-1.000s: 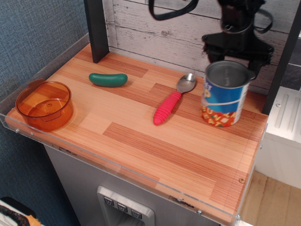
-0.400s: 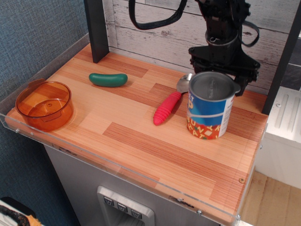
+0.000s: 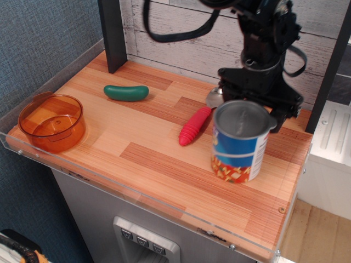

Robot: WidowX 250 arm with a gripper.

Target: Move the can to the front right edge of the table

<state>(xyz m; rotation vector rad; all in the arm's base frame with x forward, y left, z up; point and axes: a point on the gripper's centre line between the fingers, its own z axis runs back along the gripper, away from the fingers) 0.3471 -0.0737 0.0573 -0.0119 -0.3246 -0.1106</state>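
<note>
Pincer (image 3: 258,101) reaches down behind the upright can (image 3: 239,142), touching its rim.

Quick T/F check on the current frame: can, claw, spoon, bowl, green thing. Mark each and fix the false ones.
1. The can stands upright on the table. True.
2. The claw is behind the can's top. True.
3. The orange bowl holds the green pickle-shaped toy. False: the toy lies on the wood, apart from the bowl.
4. The spoon has a blue handle. False: red.
5. The can lies on its side. False: upright.
</note>
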